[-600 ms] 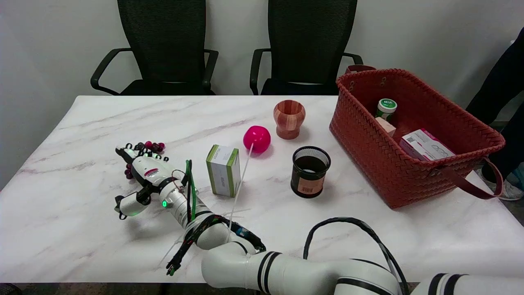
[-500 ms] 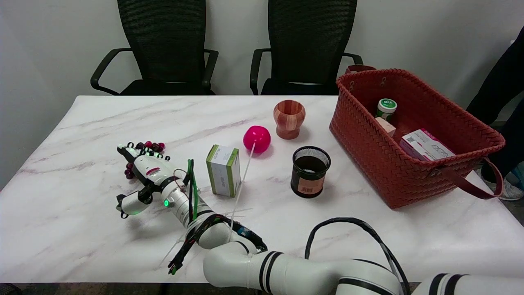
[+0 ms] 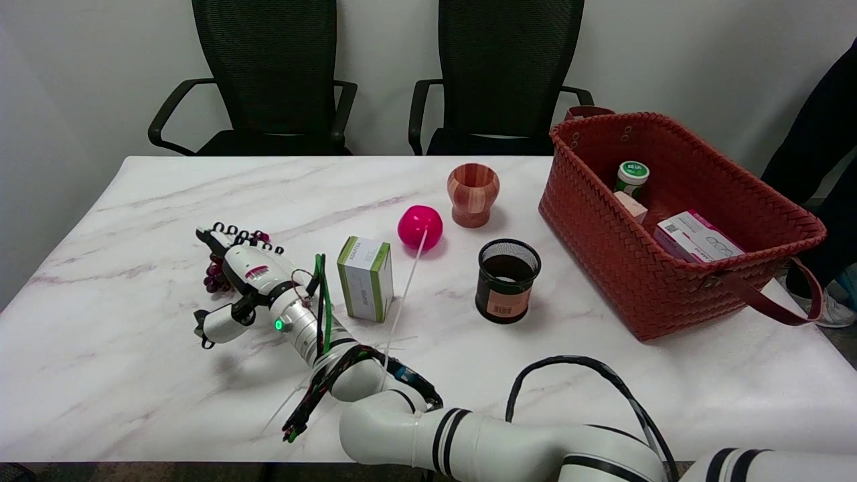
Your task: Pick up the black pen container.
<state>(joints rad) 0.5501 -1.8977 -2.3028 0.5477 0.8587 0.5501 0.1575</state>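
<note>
The black mesh pen container (image 3: 507, 281) stands upright on the white marble table (image 3: 134, 194), just left of the red basket, with an orange label on its side. My right hand (image 3: 242, 273) is far to its left, past the green-and-white box. It lies flat and low with its fingers stretched toward the far left and its thumb (image 3: 219, 325) held apart. Under it lies a bunch of dark red grapes (image 3: 214, 276), mostly hidden by the fingers. I see nothing gripped in the hand. The arm runs in from the lower right.
A green-and-white box (image 3: 365, 278) stands between the hand and the container. A pink ball (image 3: 420, 227) and a wooden cup (image 3: 473, 194) sit behind them. The red woven basket (image 3: 602, 221) at the right holds boxes and a bottle. A person stands at the right edge.
My right hand and forearm have shifted a little to the right and toward the far side, still over the grapes. The pen container and the other things have not moved.
</note>
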